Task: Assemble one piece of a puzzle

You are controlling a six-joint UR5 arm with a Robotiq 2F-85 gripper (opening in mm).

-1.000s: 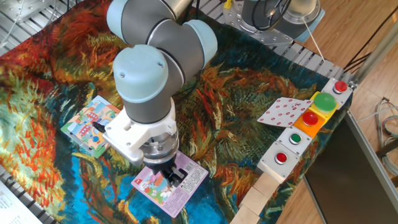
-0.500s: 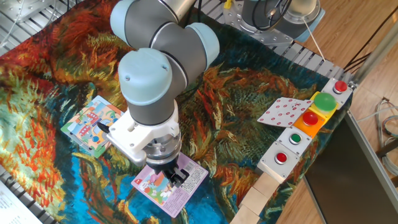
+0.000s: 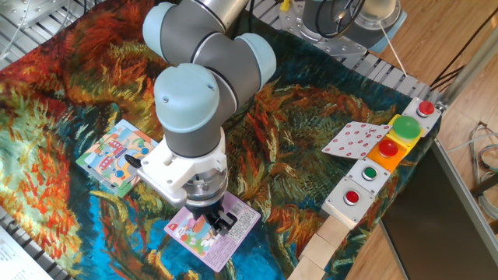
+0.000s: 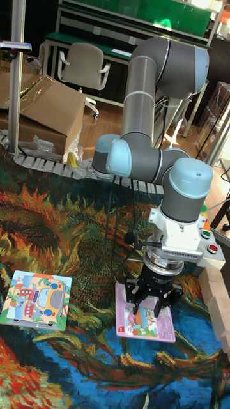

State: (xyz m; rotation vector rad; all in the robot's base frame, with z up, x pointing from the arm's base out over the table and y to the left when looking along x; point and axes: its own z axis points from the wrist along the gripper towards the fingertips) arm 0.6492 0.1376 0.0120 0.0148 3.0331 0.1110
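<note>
The gripper [image 4: 151, 298] hangs straight down over the purple-pink rectangular card [image 4: 148, 321], its two black fingers [image 4: 133, 293] standing apart on either side of the card's upper middle; whether anything is clamped between them cannot be told, and the piece itself is not discernible in either view, so neither its place nor its heading can be stated. In the fixed view the gripper [image 3: 216, 220] sits low over that same card [image 3: 204, 232], whose long axis runs from the near left corner up toward the far right. The puzzle [image 4: 36, 298], a square board with a teal edge and a yellow-orange bus picture, lies flat on the painted cloth [image 4: 70, 249] well to the left of the card, its edges turned only slightly against the frame; in the fixed view it [image 3: 113, 155] lies left of the card and farther back, turned like a diamond. Far to the right of the card, a red-and-white patterned card [image 3: 354, 138] leans tilted against a button box [image 3: 384, 164] carrying red and green buttons.
</note>
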